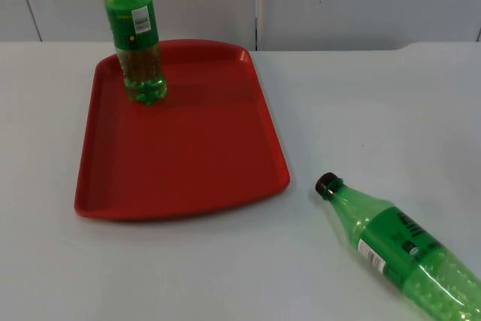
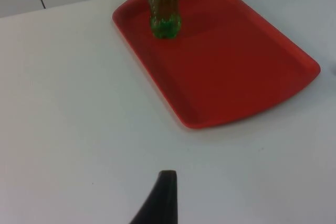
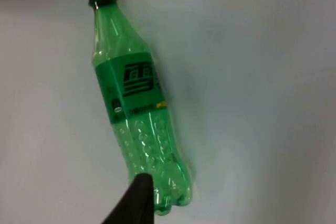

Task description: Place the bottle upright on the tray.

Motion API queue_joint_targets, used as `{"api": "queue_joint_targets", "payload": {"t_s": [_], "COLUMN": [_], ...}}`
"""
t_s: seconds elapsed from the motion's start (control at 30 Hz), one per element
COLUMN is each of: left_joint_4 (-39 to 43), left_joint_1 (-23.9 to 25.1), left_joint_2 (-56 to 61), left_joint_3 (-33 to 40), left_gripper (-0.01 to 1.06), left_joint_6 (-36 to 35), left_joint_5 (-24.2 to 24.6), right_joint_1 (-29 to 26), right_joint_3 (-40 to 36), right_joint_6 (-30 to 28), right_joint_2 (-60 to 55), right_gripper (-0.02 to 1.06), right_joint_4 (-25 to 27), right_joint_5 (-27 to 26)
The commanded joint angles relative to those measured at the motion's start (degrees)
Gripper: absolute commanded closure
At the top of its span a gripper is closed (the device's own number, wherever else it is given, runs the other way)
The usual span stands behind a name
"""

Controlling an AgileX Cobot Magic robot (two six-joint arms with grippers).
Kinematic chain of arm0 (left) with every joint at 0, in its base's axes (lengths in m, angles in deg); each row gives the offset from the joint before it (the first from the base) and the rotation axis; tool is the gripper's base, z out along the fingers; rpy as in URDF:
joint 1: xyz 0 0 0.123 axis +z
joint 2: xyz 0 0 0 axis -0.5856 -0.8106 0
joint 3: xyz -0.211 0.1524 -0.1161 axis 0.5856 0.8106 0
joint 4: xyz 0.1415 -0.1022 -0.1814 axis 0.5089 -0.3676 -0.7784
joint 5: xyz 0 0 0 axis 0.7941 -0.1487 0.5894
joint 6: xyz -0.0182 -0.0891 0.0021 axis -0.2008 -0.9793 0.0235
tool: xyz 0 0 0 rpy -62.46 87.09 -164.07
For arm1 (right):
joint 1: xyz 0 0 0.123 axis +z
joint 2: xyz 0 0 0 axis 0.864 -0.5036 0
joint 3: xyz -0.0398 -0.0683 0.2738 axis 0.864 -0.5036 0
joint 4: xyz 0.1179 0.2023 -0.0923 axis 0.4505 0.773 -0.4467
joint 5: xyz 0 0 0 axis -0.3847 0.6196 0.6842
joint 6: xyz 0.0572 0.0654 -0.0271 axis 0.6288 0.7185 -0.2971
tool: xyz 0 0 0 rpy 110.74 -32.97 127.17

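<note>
One bottle [image 1: 137, 35] upright on tray [image 1: 188, 163], another bottle [image 1: 398, 249] flat on table [image 1: 361, 110] right of it

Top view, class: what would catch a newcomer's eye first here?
The flat red plastic tray lies on the white table, with one green plastic bottle standing upright near the tray's far left corner. A second green plastic bottle with a black cap lies on its side, right of the tray.

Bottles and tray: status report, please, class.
Left tool, right tool both free. One bottle upright on tray; second bottle lying on table. Path clear.
</note>
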Motion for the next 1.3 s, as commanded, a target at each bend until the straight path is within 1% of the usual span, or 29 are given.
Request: {"api": "queue_joint_targets", "payload": {"t_s": [0.0, 0.03, 0.07, 0.1, 0.2, 0.23, 0.33, 0.4, 0.47, 0.5, 0.57, 0.7, 0.77, 0.87, 0.9, 0.93, 1.03, 1.13, 1.23, 1.27], "left_joint_4": [-0.02, -0.02, -0.02, -0.02, -0.02, -0.02, -0.02, -0.02, -0.02, -0.02, -0.02, -0.02, -0.02, -0.02, -0.02, -0.02, -0.02, -0.02, -0.02, -0.02], "left_joint_1": [0.12, 0.12, 0.12, 0.12, 0.12, 0.12, 0.12, 0.12, 0.12, 0.12, 0.12, 0.12, 0.12, 0.12, 0.12, 0.12, 0.12, 0.12, 0.12, 0.12], "left_joint_2": [0.23, 0.23, 0.23, 0.23, 0.23, 0.23, 0.23, 0.23, 0.23, 0.23, 0.23, 0.23, 0.23, 0.23, 0.23, 0.23, 0.23, 0.23, 0.23, 0.23], "left_joint_3": [0.33, 0.33, 0.33, 0.33, 0.33, 0.33, 0.33, 0.33, 0.33, 0.33, 0.33, 0.33, 0.33, 0.33, 0.33, 0.33, 0.33, 0.33, 0.33, 0.33], "left_gripper": [0.17, 0.17, 0.17, 0.17, 0.17, 0.17, 0.17, 0.17, 0.17, 0.17, 0.17, 0.17, 0.17, 0.17, 0.17, 0.17, 0.17, 0.17, 0.17, 0.17], "left_joint_6": [-0.31, -0.31, -0.31, -0.31, -0.31, -0.31, -0.31, -0.31, -0.31, -0.31, -0.31, -0.31, -0.31, -0.31, -0.31, -0.31, -0.31, -0.31, -0.31, -0.31], "left_joint_5": [-0.05, -0.05, -0.05, -0.05, -0.05, -0.05, -0.05, -0.05, -0.05, -0.05, -0.05, -0.05, -0.05, -0.05, -0.05, -0.05, -0.05, -0.05, -0.05, -0.05], "right_joint_1": [2.14, 3.83, 3.83, 6.88, 11.81, 11.81, 15.62, 16.58, 18.38, 20.08, 20.82, 23.88, 24.51, 25.38, 25.38, 25.84, 27.81, 28.66, 28.94, 28.94], "right_joint_3": [0.63, 0.80, 0.80, 1.17, 1.48, 1.48, 1.48, 1.48, 1.48, 1.48, 1.48, 1.48, 1.70, 4.86, 4.86, 6.33, 11.05, 12.52, 12.54, 12.54], "right_joint_6": [-0.97, -0.68, -0.68, -0.68, -0.68, -0.68, 0.75, 1.15, 2.85, 4.48, 4.97, 9.03, 10.16, 13.51, 13.51, 14.97, 15.77, 15.77, 16.06, 16.06], "right_joint_2": [-1.49, -2.74, -2.74, -4.43, -7.76, -7.76, -10.77, -11.76, -13.59, -14.91, -15.57, -18.65, -19.66, -23.39, -23.39, -24.64, -28.76, -31.24, -33.69, -33.69], "right_gripper": [-0.01, -0.01, -0.01, -0.01, -0.01, -0.01, -0.01, -0.01, -0.01, -0.01, -0.01, -0.01, -0.01, -0.01, -0.01, -0.01, -0.01, -0.01, -0.01, -0.01], "right_joint_4": [-0.47, -1.35, -1.35, -2.57, -4.25, -4.25, -6.42, -7.15, -8.62, -10.47, -10.85, -13.87, -14.64, -14.73, -14.73, -14.73, -14.73, -15.31, -16.16, -16.16], "right_joint_5": [-1.27, -2.16, -2.16, -3.65, -6.31, -6.31, -7.95, -8.09, -8.40, -9.03, -9.63, -12.33, -12.55, -10.44, -10.44, -9.97, -9.85, -10.40, -12.98, -12.98]}}
